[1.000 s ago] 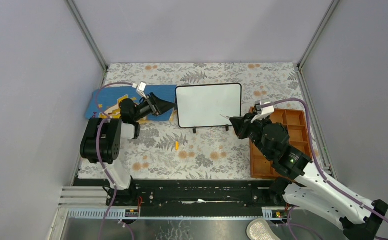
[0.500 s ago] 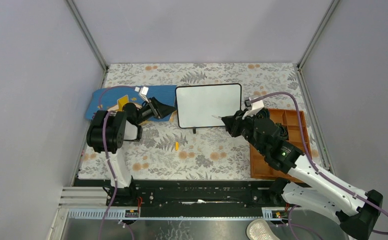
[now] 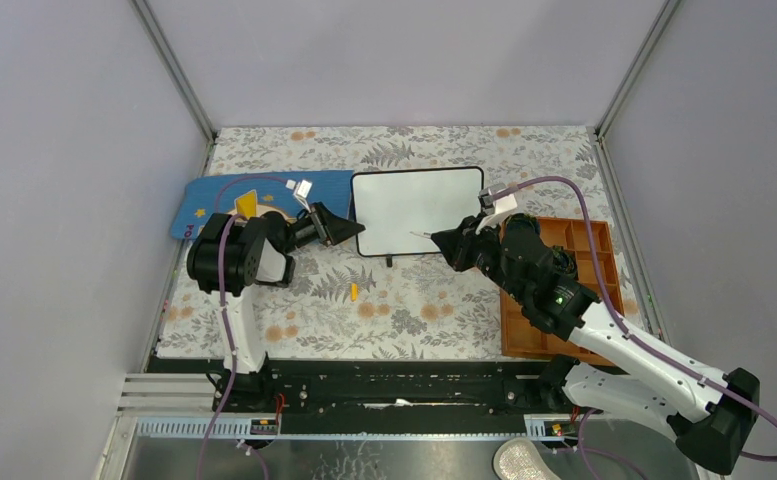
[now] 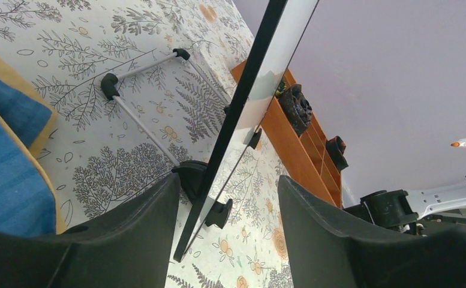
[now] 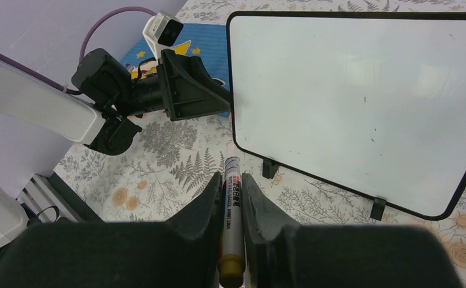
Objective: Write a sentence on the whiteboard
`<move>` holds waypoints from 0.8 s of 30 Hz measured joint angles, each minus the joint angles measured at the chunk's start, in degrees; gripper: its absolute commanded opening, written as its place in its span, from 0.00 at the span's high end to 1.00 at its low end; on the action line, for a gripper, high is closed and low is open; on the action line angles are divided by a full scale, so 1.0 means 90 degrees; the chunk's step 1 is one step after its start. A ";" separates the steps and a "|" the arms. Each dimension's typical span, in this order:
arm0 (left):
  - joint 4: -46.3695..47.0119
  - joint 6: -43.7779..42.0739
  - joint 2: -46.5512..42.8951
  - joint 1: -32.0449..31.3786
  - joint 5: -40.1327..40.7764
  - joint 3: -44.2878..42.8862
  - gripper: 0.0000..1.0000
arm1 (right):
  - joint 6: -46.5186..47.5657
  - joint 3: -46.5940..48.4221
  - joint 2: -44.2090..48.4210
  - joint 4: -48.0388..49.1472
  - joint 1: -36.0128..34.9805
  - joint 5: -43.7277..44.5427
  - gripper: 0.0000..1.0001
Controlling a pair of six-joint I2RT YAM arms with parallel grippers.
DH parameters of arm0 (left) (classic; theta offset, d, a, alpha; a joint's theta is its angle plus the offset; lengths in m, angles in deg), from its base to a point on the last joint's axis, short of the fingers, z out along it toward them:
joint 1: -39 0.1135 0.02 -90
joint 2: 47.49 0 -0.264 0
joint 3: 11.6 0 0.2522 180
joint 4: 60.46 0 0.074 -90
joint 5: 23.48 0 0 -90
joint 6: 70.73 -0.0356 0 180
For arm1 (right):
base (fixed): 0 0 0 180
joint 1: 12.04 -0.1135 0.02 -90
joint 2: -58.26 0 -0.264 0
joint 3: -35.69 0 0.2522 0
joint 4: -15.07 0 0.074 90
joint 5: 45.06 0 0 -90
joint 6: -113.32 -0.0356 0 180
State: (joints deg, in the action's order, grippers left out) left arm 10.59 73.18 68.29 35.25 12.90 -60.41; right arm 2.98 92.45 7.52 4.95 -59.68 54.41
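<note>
The whiteboard point(image 3: 419, 208) stands upright on small black feet at the middle of the table. Its glossy white face point(image 5: 362, 90) carries only a few tiny specks, and no sentence is in view. My left gripper point(image 3: 349, 230) is open and straddles the board's lower left edge. In the left wrist view that black-framed edge point(image 4: 240, 111) runs between the fingers point(image 4: 140, 228) with gaps on both sides. My right gripper point(image 3: 446, 243) is shut on a white marker point(image 5: 231, 195). Its tip point(image 3: 419, 236) points left, just in front of the board's lower part.
A blue mat point(image 3: 214, 195) with yellow shapes lies left of the board, under the left arm. An orange compartment tray point(image 3: 574, 250) sits at the right, beneath the right arm. A small orange cap point(image 3: 354, 291) lies on the floral cloth in front of the board.
My left gripper has slid right until its jaws straddle the board's left edge, and they have narrowed. My right gripper has carried the marker leftward along the board's lower front.
</note>
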 measured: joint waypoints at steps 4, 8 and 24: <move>0.0063 0.0022 0.0061 0.0000 -0.0002 -0.0046 0.42 | -0.0039 0.0000 -0.0005 0.0007 0.0000 -0.0019 1.00; 0.0107 0.0046 0.0143 -0.0002 -0.0002 -0.0070 0.47 | -0.0051 0.0000 -0.0068 0.0019 0.0000 -0.0024 1.00; 0.0177 0.0036 0.0311 -0.0039 0.0005 -0.0070 0.66 | 0.0182 0.0053 -0.0928 0.0597 -0.0476 0.0449 1.00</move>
State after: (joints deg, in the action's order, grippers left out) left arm 12.19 73.51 71.09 34.91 12.94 -61.04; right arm 4.62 92.93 -0.83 10.33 -63.96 58.46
